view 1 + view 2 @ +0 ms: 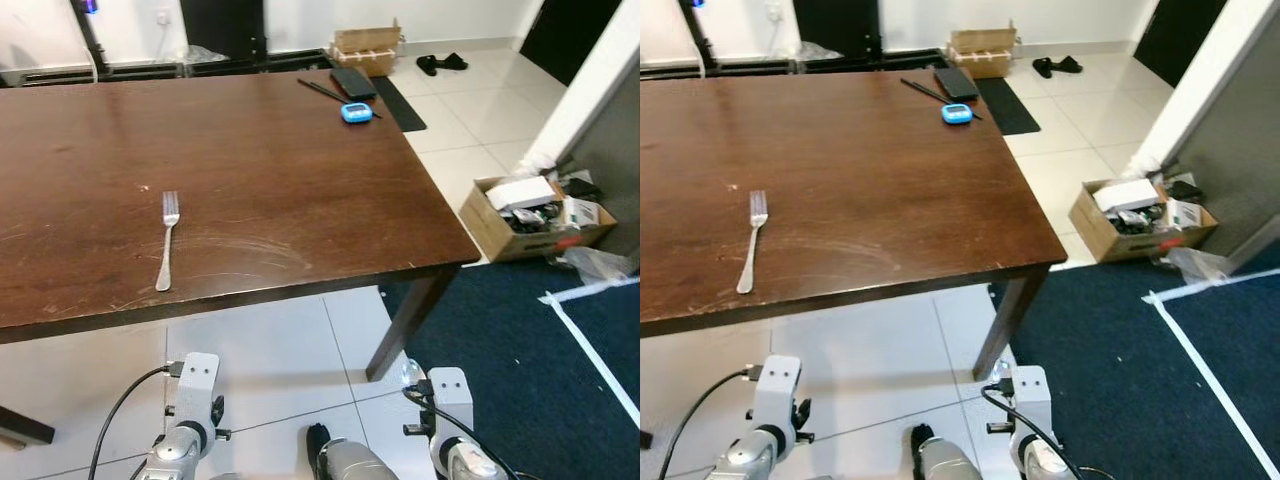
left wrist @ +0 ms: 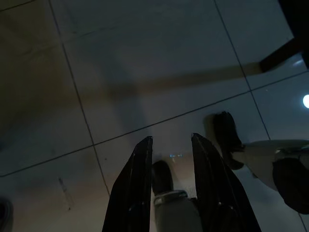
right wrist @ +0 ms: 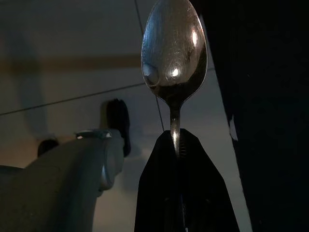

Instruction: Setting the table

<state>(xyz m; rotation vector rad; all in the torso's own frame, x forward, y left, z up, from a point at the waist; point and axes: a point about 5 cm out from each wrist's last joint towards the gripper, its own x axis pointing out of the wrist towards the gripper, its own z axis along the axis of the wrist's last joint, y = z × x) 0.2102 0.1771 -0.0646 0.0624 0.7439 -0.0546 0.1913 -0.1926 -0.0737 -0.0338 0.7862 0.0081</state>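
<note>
A silver fork [image 1: 167, 239] lies on the brown wooden table [image 1: 260, 170], near its front edge at the left, tines pointing away from me. Both arms hang low below the table edge. My right gripper [image 3: 176, 137] is shut on the handle of a silver spoon [image 3: 174, 48], whose bowl sticks out past the fingertips; that bowl also glints beside the right wrist [image 1: 411, 373]. My left gripper [image 2: 171, 140] is open over the tiled floor with nothing between its fingers.
At the table's far right corner lie a blue timer [image 1: 356, 112], a dark case [image 1: 352, 82] and black chopsticks [image 1: 322, 90]. A cardboard box of clutter [image 1: 535, 215] stands on the floor to the right, by a dark blue carpet [image 1: 520, 350].
</note>
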